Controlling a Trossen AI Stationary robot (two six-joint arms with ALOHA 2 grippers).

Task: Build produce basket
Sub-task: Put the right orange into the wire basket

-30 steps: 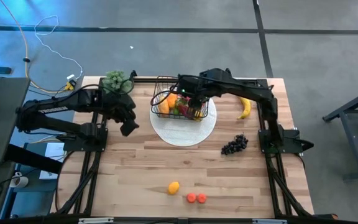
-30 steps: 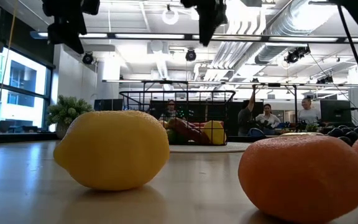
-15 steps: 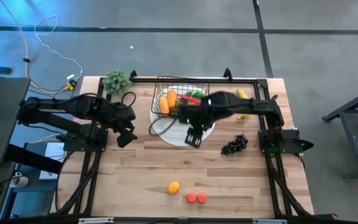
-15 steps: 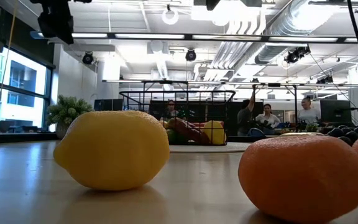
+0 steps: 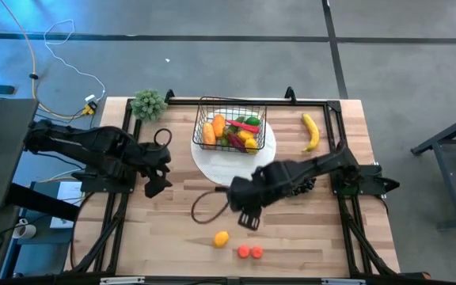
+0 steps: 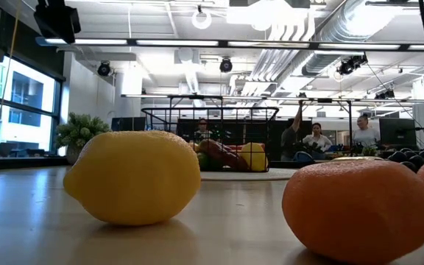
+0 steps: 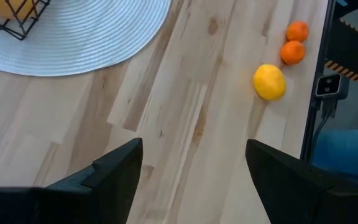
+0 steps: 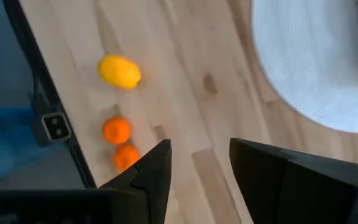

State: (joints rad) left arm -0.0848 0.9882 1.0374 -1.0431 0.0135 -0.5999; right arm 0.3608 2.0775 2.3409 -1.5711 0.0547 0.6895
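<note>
The black wire basket [image 5: 229,129] stands on the round white plate [image 5: 212,166] and holds an orange mango, a red chilli, green and yellow pieces. A yellow banana [image 5: 311,131] lies at the far right of the table. A lemon [image 5: 222,238] and two tangerines [image 5: 250,252] lie near the table's near edge; they also show in the left wrist view [image 7: 270,81] and the right wrist view [image 8: 119,71]. My right gripper [image 5: 248,219] is open and empty above the table, just beyond the lemon. My left gripper [image 5: 153,186] is open and empty, left of the plate. The grapes are mostly hidden under my right arm.
A small green potted plant [image 5: 149,103] stands at the far left corner. A black cable loop [image 5: 204,207] hangs from my right arm over the table's middle. Bare wood lies between the plate and the lemon. In the low view, people show in the room behind the basket [image 6: 210,140].
My right gripper has swung from above the basket toward the table's near edge, past the plate, and now hangs close to the lemon. My left gripper has drifted a little toward the near edge. The basket and the produce have kept still.
</note>
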